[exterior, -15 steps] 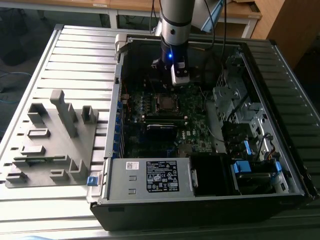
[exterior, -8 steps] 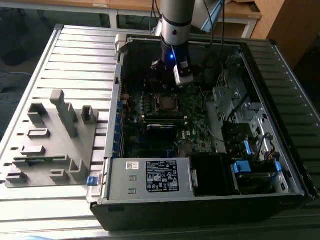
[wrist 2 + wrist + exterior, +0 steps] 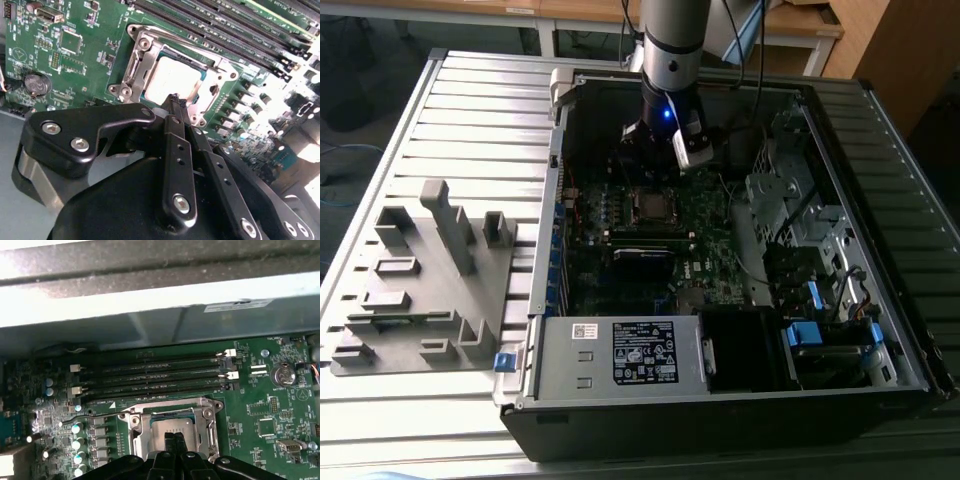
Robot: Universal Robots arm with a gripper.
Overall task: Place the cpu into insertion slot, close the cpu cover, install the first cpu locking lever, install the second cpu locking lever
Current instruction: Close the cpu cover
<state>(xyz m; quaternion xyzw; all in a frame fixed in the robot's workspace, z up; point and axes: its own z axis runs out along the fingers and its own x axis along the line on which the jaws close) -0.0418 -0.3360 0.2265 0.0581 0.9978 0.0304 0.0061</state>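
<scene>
The cpu (image 3: 175, 80) lies flat in the insertion slot (image 3: 650, 206) on the green board, its silver top showing in both wrist views (image 3: 172, 427). The cpu cover (image 3: 141, 56) lies down around it as a silver frame (image 3: 139, 432). My gripper (image 3: 176, 100) hangs just above the cpu's edge, its two black fingers pressed together with nothing between them (image 3: 173, 437). In the exterior view the gripper (image 3: 648, 170) hovers over the socket inside the open computer case.
Long black memory slots (image 3: 155, 372) run beside the socket. The case's metal wall (image 3: 160, 305) rises close behind them. A power supply (image 3: 620, 350) and drive bays (image 3: 800, 220) fill the case's other sides. A grey fixture tray (image 3: 420, 270) sits outside.
</scene>
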